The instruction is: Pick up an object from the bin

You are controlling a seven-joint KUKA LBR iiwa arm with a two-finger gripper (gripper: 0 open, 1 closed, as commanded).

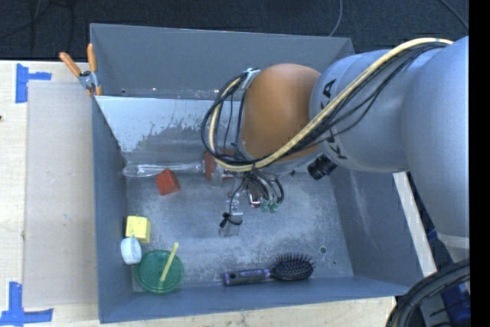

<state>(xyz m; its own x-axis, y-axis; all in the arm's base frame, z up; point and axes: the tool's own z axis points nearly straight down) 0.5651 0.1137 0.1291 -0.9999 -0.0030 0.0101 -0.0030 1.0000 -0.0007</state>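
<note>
Landmark: the red block (167,181), which lies on the floor of the grey bin (153,80), toward its rear left.
Gripper position: the gripper (230,218) is hung to the right of the red block and somewhat nearer the front wall, over bare bin floor.
Gripper state: whether it is open or closed cannot be told from this view; nothing is seen to be held.
Wrist: an orange cover (279,107) and looped cables (222,126) are carried above the gripper, right of and behind the red block.
Nearest item: the red block itself, clear of the gripper.
Clear item: a long clear plastic piece (157,168) is laid just behind the red block.
Yellow block (138,227): in front of the red block, slightly left.
White cap (131,250): further forward of the red block, just beyond the yellow block.
Green cup (159,272): at the front wall, forward of the red block, with a yellow stick (168,256) across it.
Hairbrush (276,271): black, at the front wall, well to the right of the red block.
</note>
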